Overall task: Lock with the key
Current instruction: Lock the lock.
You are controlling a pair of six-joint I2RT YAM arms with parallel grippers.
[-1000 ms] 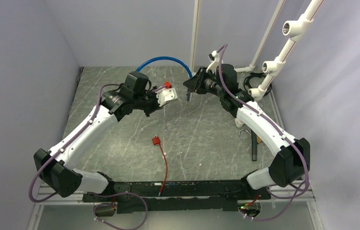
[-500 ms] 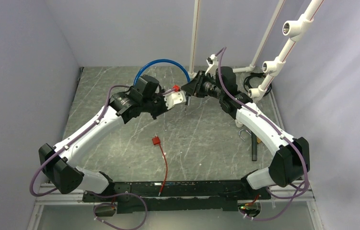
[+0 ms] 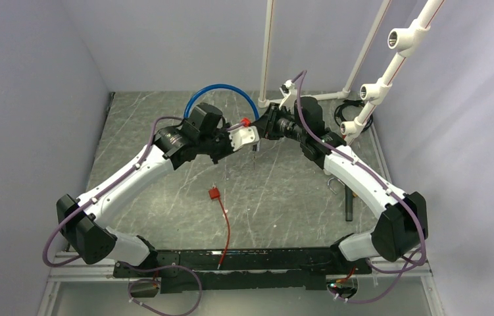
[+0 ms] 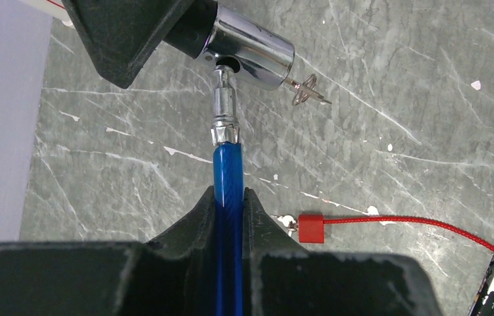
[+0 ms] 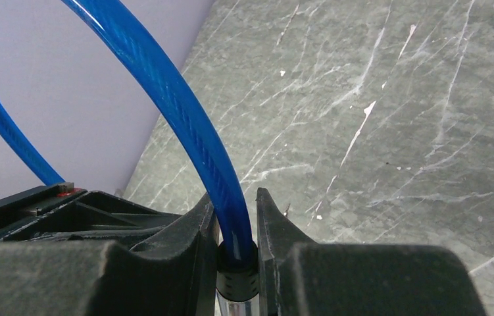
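The blue cable (image 3: 221, 91) arches between both grippers at the back of the table. My left gripper (image 4: 229, 194) is shut on the blue cable (image 4: 229, 171) just behind its metal end plug (image 4: 224, 108). The plug's tip sits in the side hole of the chrome lock barrel (image 4: 252, 46). My right gripper (image 5: 237, 204) is shut on that barrel's black collar (image 5: 236, 280), where the cable's other end (image 5: 185, 112) enters. The tiny silver key (image 4: 308, 91) sticks out of the barrel's end. In the top view the grippers (image 3: 249, 135) (image 3: 266, 126) almost touch.
A red tag (image 3: 215, 193) on a red cord lies mid-table, also in the left wrist view (image 4: 310, 228). A black tool (image 3: 348, 201) and a metal ring lie at the right. White pipe frames (image 3: 362, 99) and a black cable coil (image 3: 348, 108) stand at the back right.
My left gripper has moved right with the cable's plug end until it meets the lock barrel in my right gripper. The blue loop has stayed about the same size.
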